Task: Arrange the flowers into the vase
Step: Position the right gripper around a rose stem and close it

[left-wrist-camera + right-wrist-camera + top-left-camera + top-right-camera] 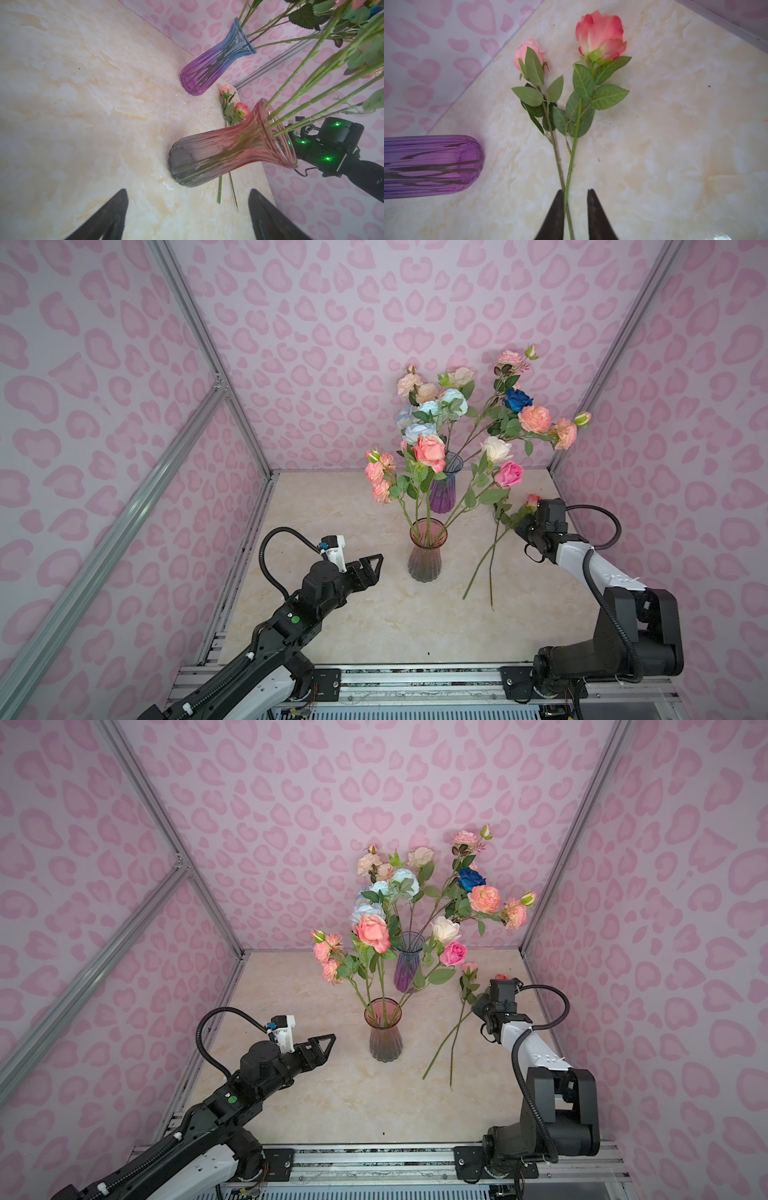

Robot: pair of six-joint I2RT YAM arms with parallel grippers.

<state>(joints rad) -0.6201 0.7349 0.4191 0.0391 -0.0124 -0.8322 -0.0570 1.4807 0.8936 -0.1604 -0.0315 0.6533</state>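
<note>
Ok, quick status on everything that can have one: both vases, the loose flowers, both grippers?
pink vase: upright, several stems in it.
purple vase: upright behind the pink one, stems in it.
two loose roses: lying flat on the table, stems crossing, in neither vase.
left gripper: open, empty, near the pink vase.
right gripper: open, jaws above the loose roses, not clamped.

- A laboratory-style robot test cell is shown.
- The space is boxed in by an aluminium profile frame [195, 323] and wall panels [332, 302] printed with pink hearts.
- A marble-look tabletop [353, 622] is enclosed as the floor.
- A left arm [291, 622] and a right arm [636, 626] are mounted on a slotted rail [415, 682] along the front edge.
</note>
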